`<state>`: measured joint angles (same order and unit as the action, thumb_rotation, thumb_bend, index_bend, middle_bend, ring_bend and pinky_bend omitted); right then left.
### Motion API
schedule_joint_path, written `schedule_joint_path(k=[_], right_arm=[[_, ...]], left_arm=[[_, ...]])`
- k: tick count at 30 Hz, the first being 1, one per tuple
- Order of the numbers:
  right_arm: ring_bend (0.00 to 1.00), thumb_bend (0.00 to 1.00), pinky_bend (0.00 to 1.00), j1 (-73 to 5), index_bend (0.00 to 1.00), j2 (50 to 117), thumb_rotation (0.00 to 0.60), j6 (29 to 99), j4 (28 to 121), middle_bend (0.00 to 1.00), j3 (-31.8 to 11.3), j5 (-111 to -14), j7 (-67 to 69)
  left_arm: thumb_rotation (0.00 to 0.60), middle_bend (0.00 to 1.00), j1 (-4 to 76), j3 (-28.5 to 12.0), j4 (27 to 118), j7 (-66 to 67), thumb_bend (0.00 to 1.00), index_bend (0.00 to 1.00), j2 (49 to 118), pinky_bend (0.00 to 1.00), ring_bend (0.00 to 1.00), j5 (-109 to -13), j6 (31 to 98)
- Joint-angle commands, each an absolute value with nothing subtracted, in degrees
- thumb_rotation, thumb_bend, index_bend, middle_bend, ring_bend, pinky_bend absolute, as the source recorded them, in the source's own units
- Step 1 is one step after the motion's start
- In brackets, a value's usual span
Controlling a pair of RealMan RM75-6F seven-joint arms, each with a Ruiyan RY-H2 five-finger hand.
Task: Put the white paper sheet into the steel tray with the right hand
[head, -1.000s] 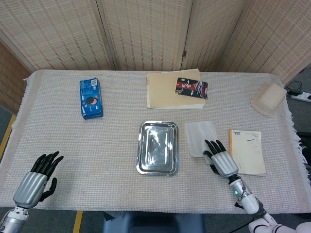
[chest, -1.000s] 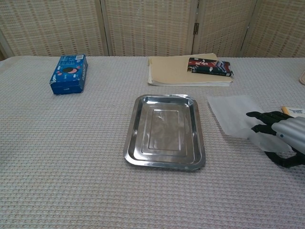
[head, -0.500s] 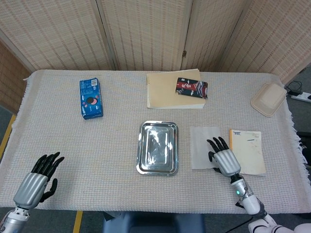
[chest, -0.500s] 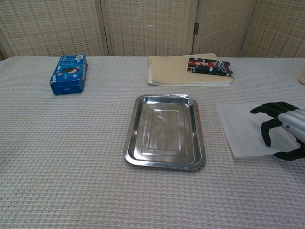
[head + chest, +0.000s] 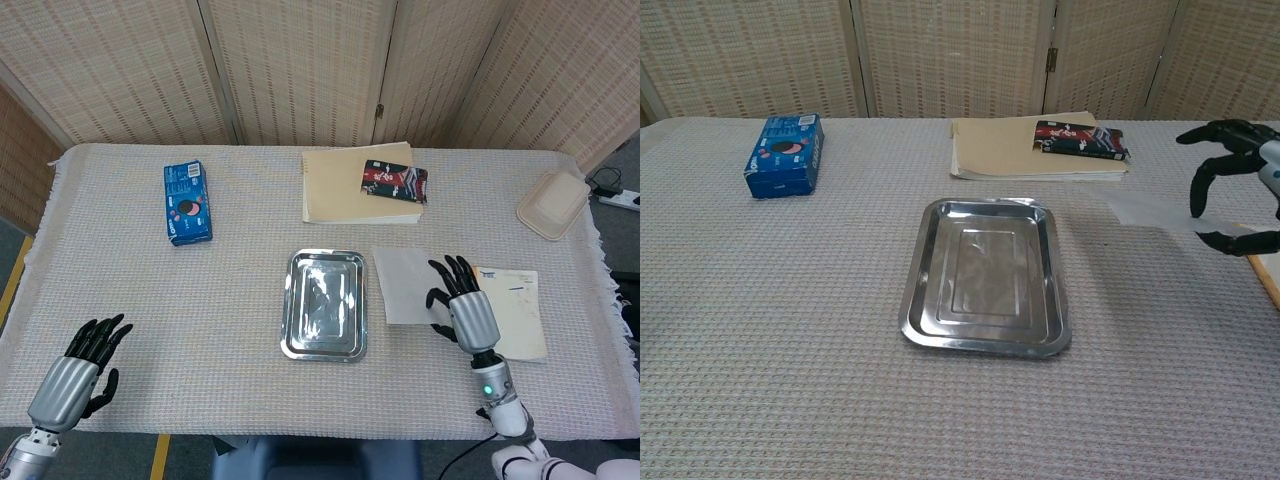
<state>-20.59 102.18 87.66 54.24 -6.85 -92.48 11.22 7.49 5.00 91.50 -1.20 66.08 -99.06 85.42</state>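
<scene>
While its dark fingers curl down over the right edge of the white paper sheet and the thumb reaches in underneath, the right hand holds that sheet in a pinch, raised off the cloth in the chest view and casting a faint shadow below. Away from those fingertips the sheet stretches toward the steel tray, its free edge just beside the tray's near rim but not over it; the tray lies flat with nothing in it. On the other side of the hand, partly under its wrist, lies a cream booklet. Beyond the fingertips, further up the table, a manila folder carries a dark red-and-black packet, and a beige lidded container sits off toward the far corner. Well apart, across the tray, lies a blue biscuit pack. At the near edge the left hand rests with fingers loosely spread, holding nothing.
</scene>
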Motion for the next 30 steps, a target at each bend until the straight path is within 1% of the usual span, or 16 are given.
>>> schedule_joint_path(k=[1, 5, 8, 12, 18, 24, 27, 28, 30], right_arm=[[0.01, 0.59, 0.0, -22.48, 0.77, 105.61, 0.6, 91.24, 53.43, 0.18, -9.09, -93.76, 13.57], [0.02, 0.59, 0.0, -24.58, 0.77, 108.57, 0.6, 92.84, 52.68, 0.18, -9.54, -95.25, 13.56], [0.02, 0.58, 0.0, -25.68, 0.77, 110.91, 0.6, 92.21, 51.24, 0.19, -8.88, -95.8, 11.87], [0.02, 0.58, 0.0, -26.67, 0.77, 113.97, 0.6, 89.54, 49.76, 0.19, -8.22, -94.99, 9.55], [0.02, 0.59, 0.0, -28.14, 0.77, 117.95, 0.6, 85.31, 48.29, 0.19, -8.37, -92.92, 5.04], [0.03, 0.59, 0.0, -29.44, 0.77, 121.13, 0.6, 81.71, 46.83, 0.19, -8.1, -91.56, 1.87], [0.05, 0.58, 0.0, -29.87, 0.77, 122.3, 0.6, 80.5, 46.06, 0.18, -8.01, -91.03, 0.73], [0.05, 0.58, 0.0, -29.97, 0.75, 122.51, 0.6, 80.11, 45.94, 0.18, -7.91, -90.91, 0.53], [0.05, 0.58, 0.0, -30.03, 0.69, 122.69, 0.6, 79.53, 45.82, 0.16, -7.62, -90.77, -0.11]], left_arm=[[0.6, 0.0, 7.49, 5.03, 91.57, -1.34, 0.74, 0.0, 66.01, 0.0, 0.0, -99.15, 85.48], [0.6, 0.0, 7.33, 5.06, 91.82, -1.65, 0.74, 0.0, 65.72, 0.0, 0.0, -99.44, 86.03], [0.6, 0.0, 7.19, 5.12, 91.99, -1.91, 0.74, 0.0, 65.48, 0.0, 0.0, -99.66, 86.41], [0.6, 0.0, 7.18, 5.14, 92.07, -2.18, 0.74, 0.0, 65.31, 0.0, 0.0, -99.8, 86.52], [0.6, 0.0, 7.13, 5.13, 92.14, -2.48, 0.74, 0.0, 65.16, 0.0, 0.0, -99.87, 86.66], [0.6, 0.0, 7.02, 5.1, 92.32, -2.86, 0.74, 0.0, 64.81, 0.0, 0.0, -100.06, 87.08], [0.6, 0.0, 6.98, 5.13, 92.44, -3.1, 0.74, 0.0, 64.63, 0.0, 0.0, -100.23, 87.27], [0.6, 0.0, 6.96, 5.13, 92.46, -3.15, 0.74, 0.0, 64.6, 0.0, 0.0, -100.27, 87.32], [0.6, 0.0, 6.93, 5.11, 92.5, -3.33, 0.74, 0.0, 64.51, 0.0, 0.0, -100.35, 87.47]])
